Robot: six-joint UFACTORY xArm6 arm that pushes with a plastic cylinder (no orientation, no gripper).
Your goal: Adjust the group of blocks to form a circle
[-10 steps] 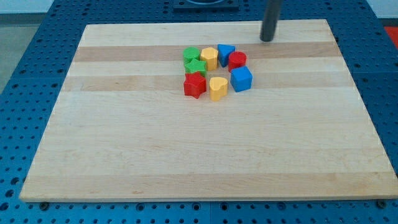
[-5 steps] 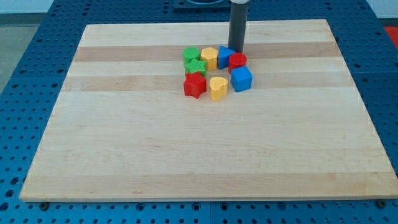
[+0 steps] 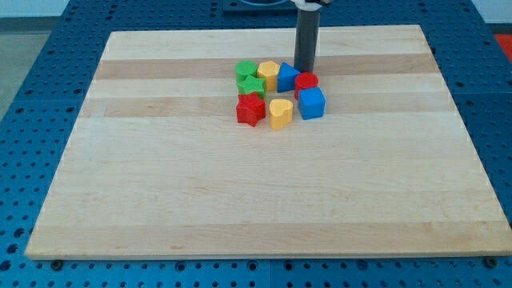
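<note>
Several small blocks sit in a tight ring on the wooden board (image 3: 160,184), just above its middle. Two green blocks (image 3: 246,70) (image 3: 251,86) are at the left. A yellow block (image 3: 269,75) and a blue block (image 3: 288,77) are at the top. A red round block (image 3: 306,82) and a blue cube (image 3: 311,103) are at the right. A yellow heart (image 3: 280,114) and a red star (image 3: 250,109) are at the bottom. My tip (image 3: 305,70) stands at the ring's top right, touching or nearly touching the blue block and the red round block.
The board lies on a blue perforated table (image 3: 32,96) that shows around all its edges. The rod's upper end runs out of the view's top.
My tip moved from the board's top right leftwards and down to the ring. The blue block and the red round block have shifted slightly toward the view's bottom.
</note>
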